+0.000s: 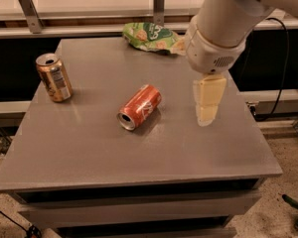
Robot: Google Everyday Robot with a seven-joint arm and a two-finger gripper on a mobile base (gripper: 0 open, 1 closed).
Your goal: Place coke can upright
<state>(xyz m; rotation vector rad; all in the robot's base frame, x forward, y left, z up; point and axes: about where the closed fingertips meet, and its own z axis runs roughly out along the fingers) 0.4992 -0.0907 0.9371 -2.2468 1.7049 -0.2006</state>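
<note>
The red coke can (139,107) lies on its side near the middle of the grey table (114,152), its silver top facing the front left. My gripper (207,103) hangs from the white arm above the table's right part, to the right of the can and apart from it. Nothing shows between its cream-coloured fingers.
A gold-brown can (54,77) stands upright at the table's left edge. A green chip bag (150,36) lies at the far edge, partly behind my arm. Metal rails run behind the table. A black cable hangs at the right.
</note>
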